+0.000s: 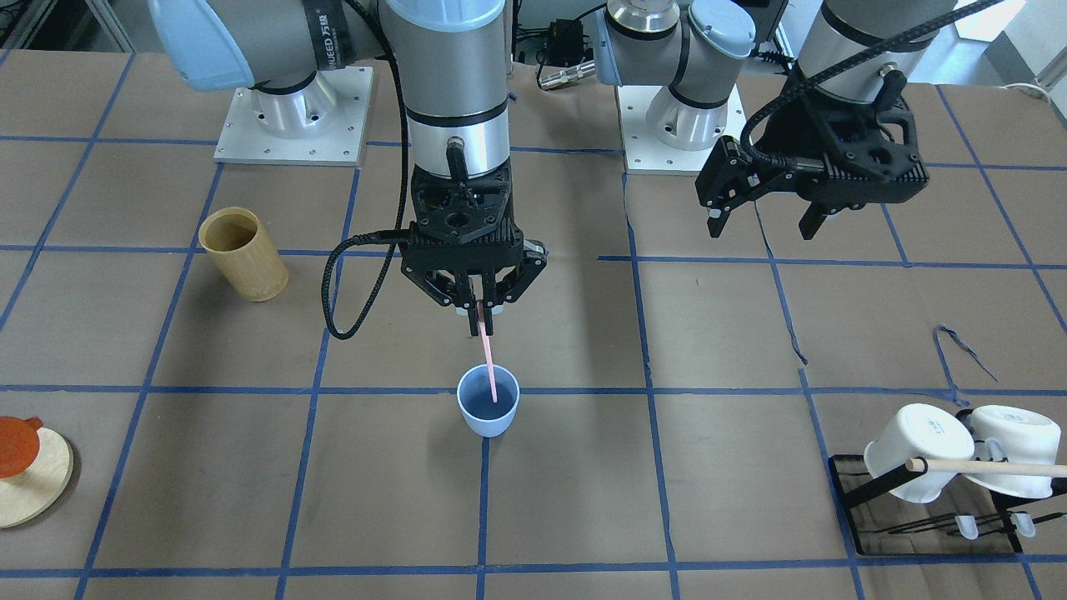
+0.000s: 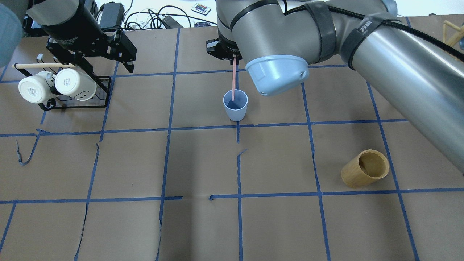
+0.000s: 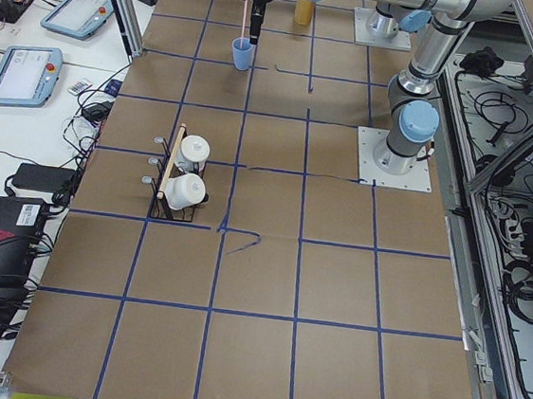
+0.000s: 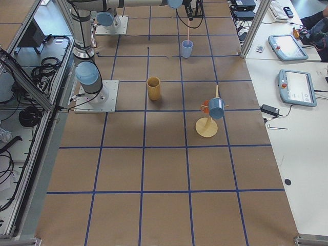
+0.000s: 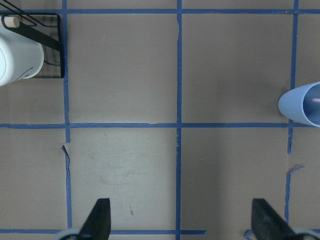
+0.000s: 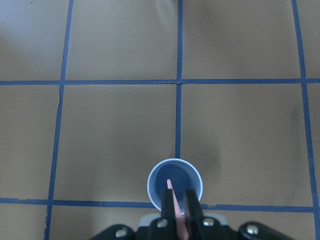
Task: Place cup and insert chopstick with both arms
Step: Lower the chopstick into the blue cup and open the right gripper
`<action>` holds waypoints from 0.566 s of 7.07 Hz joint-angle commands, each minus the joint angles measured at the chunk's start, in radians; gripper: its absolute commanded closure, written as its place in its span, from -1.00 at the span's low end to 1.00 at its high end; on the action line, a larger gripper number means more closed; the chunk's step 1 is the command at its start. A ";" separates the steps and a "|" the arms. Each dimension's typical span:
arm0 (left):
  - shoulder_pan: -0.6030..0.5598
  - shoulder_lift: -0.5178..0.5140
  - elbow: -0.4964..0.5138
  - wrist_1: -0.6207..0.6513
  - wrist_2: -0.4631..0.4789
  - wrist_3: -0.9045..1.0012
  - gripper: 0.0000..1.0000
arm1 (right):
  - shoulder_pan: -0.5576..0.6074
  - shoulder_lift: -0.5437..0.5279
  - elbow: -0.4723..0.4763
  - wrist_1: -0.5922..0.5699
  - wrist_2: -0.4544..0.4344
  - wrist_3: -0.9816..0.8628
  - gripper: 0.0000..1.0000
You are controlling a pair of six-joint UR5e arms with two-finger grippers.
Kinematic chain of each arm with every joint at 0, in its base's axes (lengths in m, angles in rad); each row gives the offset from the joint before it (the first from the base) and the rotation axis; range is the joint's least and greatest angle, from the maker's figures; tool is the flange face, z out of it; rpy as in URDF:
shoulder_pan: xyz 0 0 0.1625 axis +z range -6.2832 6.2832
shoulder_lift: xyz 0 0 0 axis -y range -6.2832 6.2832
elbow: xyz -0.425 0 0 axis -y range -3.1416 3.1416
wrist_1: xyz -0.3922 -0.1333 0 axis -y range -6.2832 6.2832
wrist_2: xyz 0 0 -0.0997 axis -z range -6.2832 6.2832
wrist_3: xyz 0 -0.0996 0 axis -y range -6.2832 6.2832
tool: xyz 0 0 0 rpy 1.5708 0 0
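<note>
The light blue cup [image 1: 488,412] stands upright on the brown table near a tape crossing; it also shows in the overhead view [image 2: 235,105] and the right wrist view [image 6: 175,185]. My right gripper [image 1: 482,314] is directly above it, shut on the top of the pale pink chopstick [image 1: 489,367] [image 2: 233,84], whose lower end is inside the cup. My left gripper [image 1: 760,222] is open and empty, raised well off to the side; its fingertips [image 5: 100,220] show spread in the left wrist view, with the cup at the edge [image 5: 302,105].
A tan bamboo cylinder [image 1: 242,253] stands upright on the table. A black rack with two white mugs [image 1: 954,454] and a wooden rod [image 1: 992,467] stands near the left arm's side. A round wooden stand [image 1: 29,471] sits at the opposite edge.
</note>
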 commanded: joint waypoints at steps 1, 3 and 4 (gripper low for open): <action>0.000 0.000 -0.001 0.000 -0.002 -0.001 -1.00 | -0.001 -0.008 -0.006 0.006 -0.012 -0.003 -1.00; -0.003 0.000 0.001 0.002 -0.005 -0.004 -1.00 | -0.038 -0.052 -0.030 0.163 -0.020 -0.023 -1.00; -0.004 0.000 0.001 0.002 -0.005 -0.005 -1.00 | -0.074 -0.070 -0.030 0.304 -0.076 -0.026 -1.00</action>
